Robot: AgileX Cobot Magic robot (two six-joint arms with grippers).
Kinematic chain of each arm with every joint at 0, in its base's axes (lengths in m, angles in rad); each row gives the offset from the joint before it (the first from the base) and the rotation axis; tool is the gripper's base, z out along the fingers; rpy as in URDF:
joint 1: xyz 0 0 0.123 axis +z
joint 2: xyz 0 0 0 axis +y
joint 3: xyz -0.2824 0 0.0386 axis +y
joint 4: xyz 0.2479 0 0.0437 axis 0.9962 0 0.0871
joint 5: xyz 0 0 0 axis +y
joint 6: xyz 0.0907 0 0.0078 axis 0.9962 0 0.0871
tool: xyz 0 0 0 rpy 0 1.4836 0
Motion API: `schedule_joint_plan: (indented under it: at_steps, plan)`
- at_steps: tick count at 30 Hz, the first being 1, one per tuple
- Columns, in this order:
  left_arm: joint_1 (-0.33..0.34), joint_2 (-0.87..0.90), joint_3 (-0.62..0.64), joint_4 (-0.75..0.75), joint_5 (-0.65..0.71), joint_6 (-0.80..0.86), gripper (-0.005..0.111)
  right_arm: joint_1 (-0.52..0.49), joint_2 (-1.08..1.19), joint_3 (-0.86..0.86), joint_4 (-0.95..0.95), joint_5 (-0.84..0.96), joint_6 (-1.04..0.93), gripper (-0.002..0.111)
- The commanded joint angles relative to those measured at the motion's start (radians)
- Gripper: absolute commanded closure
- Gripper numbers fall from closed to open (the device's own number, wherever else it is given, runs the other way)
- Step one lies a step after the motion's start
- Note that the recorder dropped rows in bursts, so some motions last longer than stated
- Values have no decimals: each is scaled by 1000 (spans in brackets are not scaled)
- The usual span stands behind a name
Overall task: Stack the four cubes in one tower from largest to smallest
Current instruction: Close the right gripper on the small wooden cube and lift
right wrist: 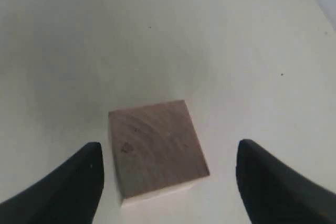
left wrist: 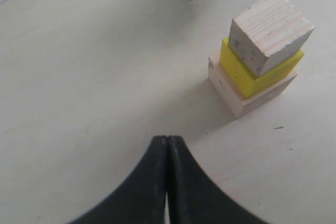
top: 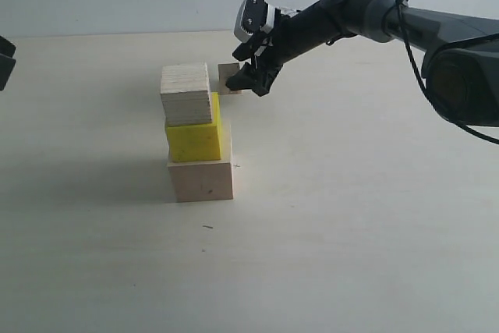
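Counting from the front edge of the worktop [top: 327, 271], I find three of the four levels done. The tower [top: 196, 138] stands a little left of the middle: the big pale cube [top: 201, 180] sits on the worktop, the yellow cube [top: 195, 139] on it, and the layered-edge cube [top: 186, 94] on top of that. All three are upright. The top one looks turned a touch against the yellow face below and sits toward its left side, so I judge the stack sound but not square.

Out at the left edge, well apart from the tower, my left gripper [left wrist: 167, 182] has its jaws pressed together with nothing between them. It plays no part at this stage.

Behind the tower, toward the far edge, the smallest cube [top: 228, 77] lies flat on the worktop, not yet lifted. My right gripper [top: 251, 80] hangs over it with its jaws spread wide, one finger on either side of the cube and clear of its faces. It grips nothing.

What is left, as I read it, is one cube: close on it, raise it above the layered-edge cube, and set it down centred. The narrow top face will leave little margin.
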Motion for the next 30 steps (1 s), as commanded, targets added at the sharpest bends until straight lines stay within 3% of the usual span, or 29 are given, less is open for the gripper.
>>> schedule_joint_plan:
  at_steps: [1,30]
  plan:
    - [2,3,3,6,-2,1,107,-2,9,-11,12,7,-7,40]
    - [2,3,3,15,1,1,107,-2,11,-11,12,12,104,40]
